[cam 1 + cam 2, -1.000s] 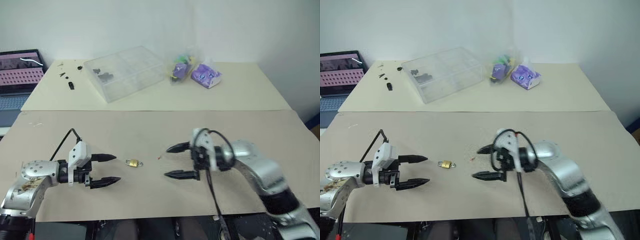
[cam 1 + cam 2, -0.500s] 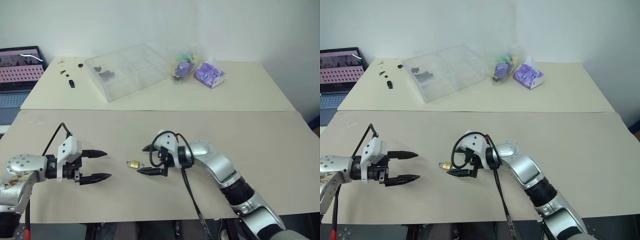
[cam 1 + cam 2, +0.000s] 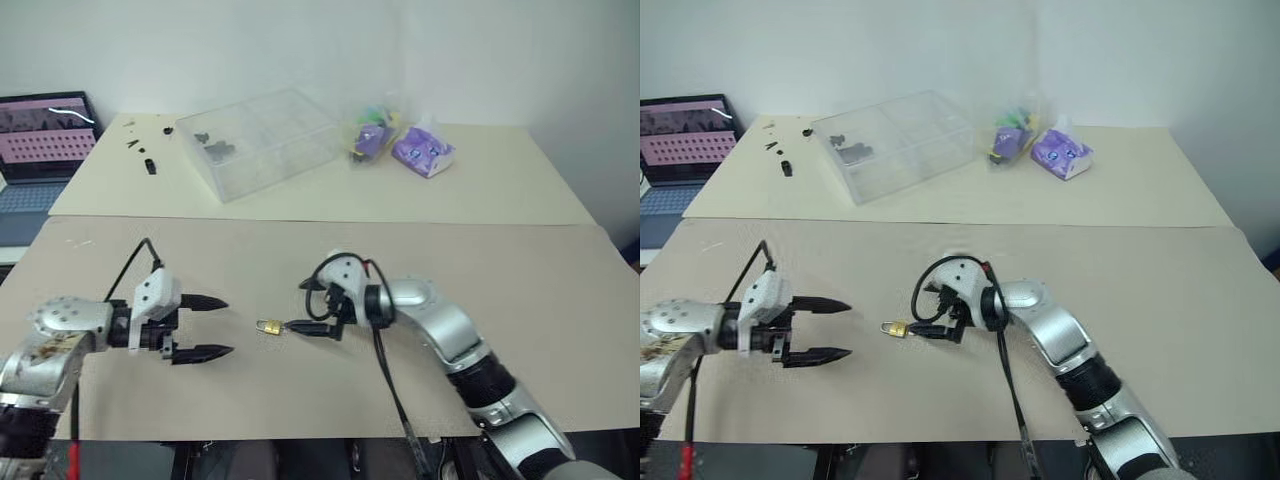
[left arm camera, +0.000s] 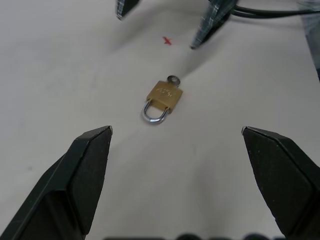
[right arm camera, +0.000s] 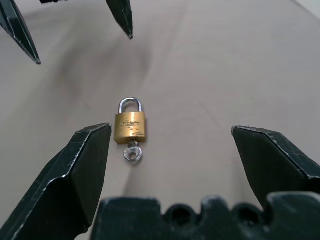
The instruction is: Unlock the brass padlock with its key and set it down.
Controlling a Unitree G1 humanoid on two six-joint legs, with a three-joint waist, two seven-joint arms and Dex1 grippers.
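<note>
Brass padlock [image 4: 164, 96], shackle toward left claw [image 4: 176, 145]

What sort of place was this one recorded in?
Probably a lab or office workbench: paper-covered tables against a plain white wall, a laptop at the far left, and a clear plastic parts box holding small hardware.

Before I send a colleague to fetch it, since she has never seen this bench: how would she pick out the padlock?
Start at the near tan table, where the two black-fingered grippers face each other. Lying flat between the left gripper and the right gripper is the brass padlock. It is the small gold body with a thin silvery shackle and a key in its base, unlike the tiny red mark nearby.
</note>
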